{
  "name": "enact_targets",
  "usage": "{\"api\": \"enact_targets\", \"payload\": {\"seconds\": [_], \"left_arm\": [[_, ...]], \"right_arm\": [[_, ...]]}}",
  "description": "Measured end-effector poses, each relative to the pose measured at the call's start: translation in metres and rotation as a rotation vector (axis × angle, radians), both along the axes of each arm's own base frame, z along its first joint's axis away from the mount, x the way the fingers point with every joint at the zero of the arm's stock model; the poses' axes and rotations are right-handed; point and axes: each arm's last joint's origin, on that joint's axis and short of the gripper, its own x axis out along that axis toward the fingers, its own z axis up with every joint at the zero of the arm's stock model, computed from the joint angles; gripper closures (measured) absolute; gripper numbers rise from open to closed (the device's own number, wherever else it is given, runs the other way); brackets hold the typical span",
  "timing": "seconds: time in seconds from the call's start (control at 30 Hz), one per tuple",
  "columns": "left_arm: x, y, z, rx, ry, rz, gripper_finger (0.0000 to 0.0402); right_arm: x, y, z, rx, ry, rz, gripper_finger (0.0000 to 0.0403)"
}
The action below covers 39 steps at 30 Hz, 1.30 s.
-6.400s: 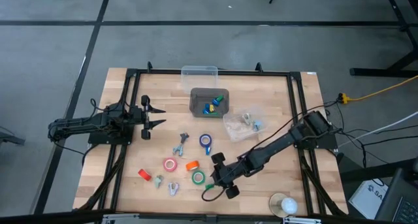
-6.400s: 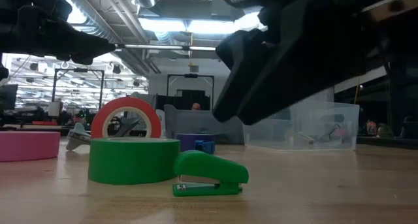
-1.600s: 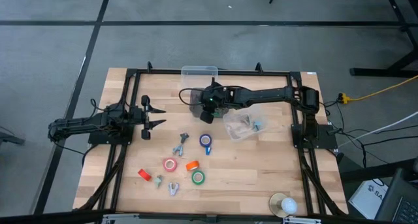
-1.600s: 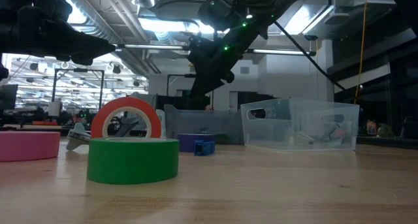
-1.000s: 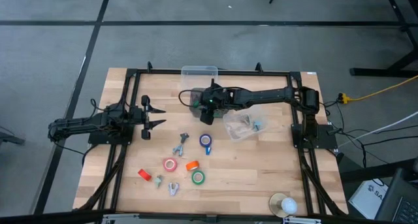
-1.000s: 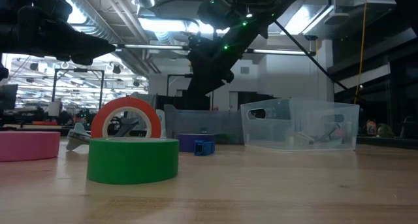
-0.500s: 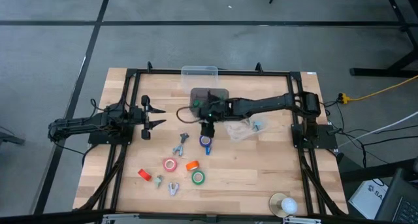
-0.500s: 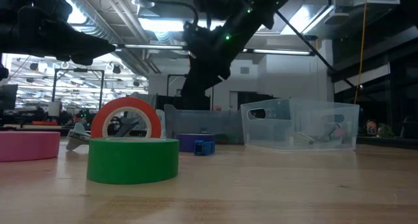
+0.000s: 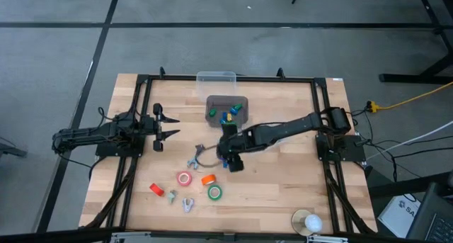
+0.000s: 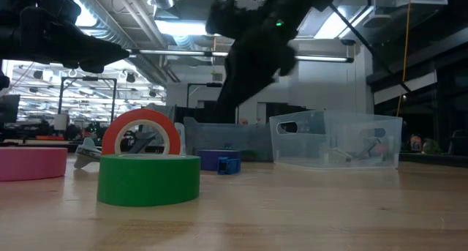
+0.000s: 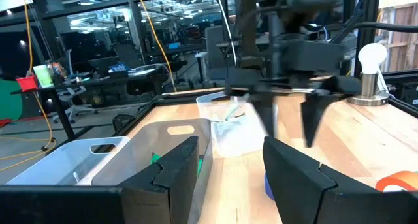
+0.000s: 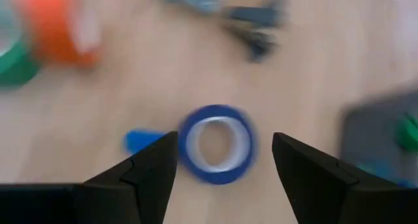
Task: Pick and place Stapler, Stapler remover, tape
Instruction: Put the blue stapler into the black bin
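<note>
Two dark robot arms work over the pale wooden bench (image 9: 283, 193). The right hand (image 9: 231, 160) is stretched out over the middle of the bench, its fingers (image 12: 151, 168) spread wide and grasping nothing; in its wrist view they stand to either side of a blue ring-shaped roll of tape with a pale centre (image 12: 217, 144), which lies flat on the wood below, apart from both fingers. Near that roll in the wrist view lie a blurred orange roll of tape (image 12: 62, 25), a sliver of green roll (image 12: 13, 64) and a dark, blurred metal tool (image 12: 251, 21). From above, a pink-red roll (image 9: 185, 178), an orange roll, a green roll (image 9: 214, 193) and a small red piece (image 9: 156, 190) sit toward the bench's near edge, well apart from the right hand. A dark grey bin (image 9: 214, 105) holding small blue, green and yellow pieces stands just beyond the right arm, with a clear plastic box (image 9: 216, 77) at the far edge behind it. The left hand (image 9: 167, 126) hovers over the bench's left side, its fingers parted and empty, well apart from the tape.
</note>
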Motion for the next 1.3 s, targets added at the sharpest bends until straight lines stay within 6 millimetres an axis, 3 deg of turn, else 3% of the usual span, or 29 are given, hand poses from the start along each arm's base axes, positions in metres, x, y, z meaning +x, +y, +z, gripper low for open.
{"api": "enact_targets", "payload": {"seconds": [0.23, 0.47, 1.0, 1.3], "left_arm": [[0.000, 0.000, 0.000, 0.000, 0.000, 0.000, 0.0233], [0.000, 0.000, 0.000, 0.000, 0.000, 0.000, 0.0233], [0.000, 0.000, 0.000, 0.001, -0.004, -0.001, 0.0233], [0.000, 0.000, 0.000, 0.001, -0.006, 0.000, 0.0233]], "right_arm": [[-0.008, 0.026, -0.002, -0.055, 0.047, 0.508, 0.0150], [-0.011, 0.036, -0.002, -0.187, 0.034, 0.762, 0.0150], [0.007, 0.038, -0.047, -0.204, 0.047, 0.788, 0.0150], [0.009, 0.018, -0.053, -0.197, 0.090, 0.746, 0.0164]]}}
